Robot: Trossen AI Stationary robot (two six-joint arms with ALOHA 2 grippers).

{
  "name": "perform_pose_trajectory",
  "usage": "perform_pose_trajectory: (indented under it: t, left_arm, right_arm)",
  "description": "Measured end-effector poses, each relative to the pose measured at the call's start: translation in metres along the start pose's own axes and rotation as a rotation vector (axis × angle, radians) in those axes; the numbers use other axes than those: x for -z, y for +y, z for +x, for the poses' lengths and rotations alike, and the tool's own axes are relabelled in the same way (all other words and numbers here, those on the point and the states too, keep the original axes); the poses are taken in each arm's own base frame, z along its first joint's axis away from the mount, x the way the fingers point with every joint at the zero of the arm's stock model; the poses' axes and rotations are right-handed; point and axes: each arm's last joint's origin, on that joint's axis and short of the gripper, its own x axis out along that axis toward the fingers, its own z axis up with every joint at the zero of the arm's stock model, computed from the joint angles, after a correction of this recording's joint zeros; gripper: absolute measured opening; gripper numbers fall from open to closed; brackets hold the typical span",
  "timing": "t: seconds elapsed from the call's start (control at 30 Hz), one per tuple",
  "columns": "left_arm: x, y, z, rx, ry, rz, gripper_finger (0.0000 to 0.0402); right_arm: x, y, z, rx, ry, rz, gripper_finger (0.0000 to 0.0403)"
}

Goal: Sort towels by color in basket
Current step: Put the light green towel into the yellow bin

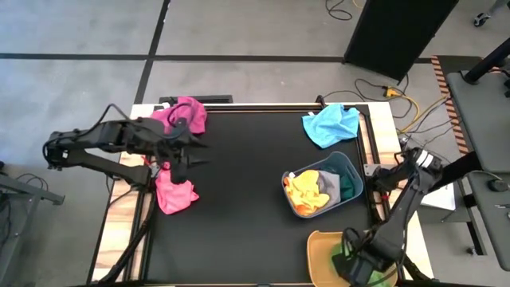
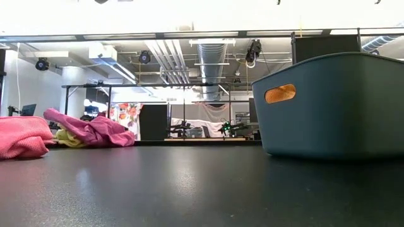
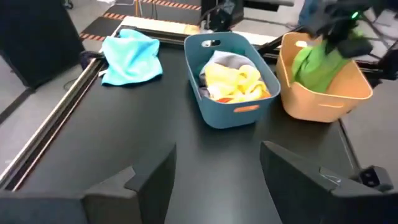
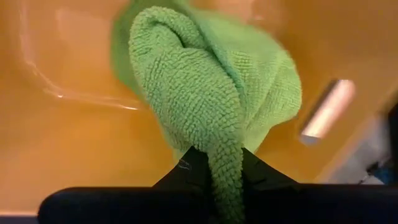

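So that it drops in with its own color, the right gripper point(image 4: 211, 165) pinches the lime towel point(image 4: 211, 93) over the tan basket point(image 1: 319, 243) at five o'clock; the left gripper point(image 3: 217, 168) hangs open at nine.

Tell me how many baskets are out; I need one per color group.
2. A teal basket at the table's right-middle, and an orange basket nearer the front-right corner, where the right gripper holds a lime towel.

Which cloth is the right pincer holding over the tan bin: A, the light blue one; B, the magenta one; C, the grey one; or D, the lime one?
D: the right pincer is pinched on the lime towel, which hangs into the tan bin.
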Motion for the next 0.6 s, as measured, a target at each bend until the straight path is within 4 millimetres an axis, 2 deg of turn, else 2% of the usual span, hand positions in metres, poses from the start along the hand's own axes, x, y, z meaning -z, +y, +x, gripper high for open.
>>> perform_pose_trajectory:
  t: [0.2,0.37,0.47,0.6]
  left_arm:
    - [0.003,0.000,-0.010,0.018,-0.040,-0.022,0.0217]
    - [-0.001,-0.001,-0.012,0.021,-0.059,-0.002,0.0217]
    - [-0.004,-0.001,-0.014,0.023,-0.072,0.020,0.0217]
    - [-0.005,-0.001,-0.017,0.022,-0.079,0.062,0.0217]
  right_arm:
    - [-0.006,0.012,0.037,-0.063,0.045,-0.025,0.0017]
    - [-0.018,0.009,0.054,-0.046,-0.011,-0.002,0.0028]
    - [-0.023,0.010,0.052,-0.032,-0.005,0.018,0.0065]
    - [-0.028,0.008,0.039,-0.050,0.033,0.025,0.0139]
